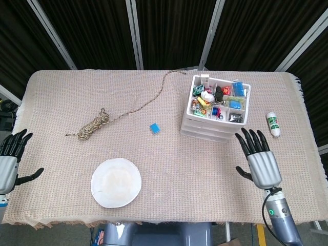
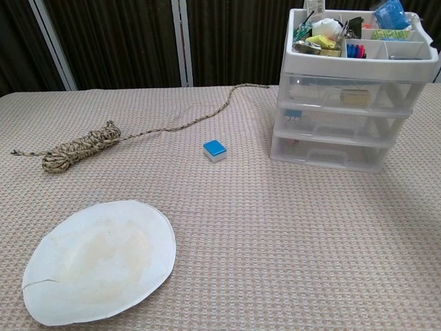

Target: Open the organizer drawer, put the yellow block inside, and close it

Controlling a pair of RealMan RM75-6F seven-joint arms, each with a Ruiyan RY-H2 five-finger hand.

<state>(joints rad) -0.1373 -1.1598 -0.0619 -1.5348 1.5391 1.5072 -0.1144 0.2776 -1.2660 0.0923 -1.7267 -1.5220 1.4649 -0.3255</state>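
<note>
a beige woven-cloth table (image 1: 169, 169) is seen bearing a coiled tan rope (image 1: 95, 123) at left, a white paper plate (image 1: 116, 182) at lower left, a small blue block (image 1: 154, 128) at centre, a white plastic drawer organizer (image 1: 215, 110) at upper right, and a white tube (image 1: 273, 124) at far right.

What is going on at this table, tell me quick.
Neither hand holds anything. The right hand hovers open, near the white three-drawer plastic organizer, not touching it, and the left hand waits open at the table's left edge. All drawers look shut. No loose yellow block is visible; a small blue-topped block lies on the beige woven tablecloth.
</note>
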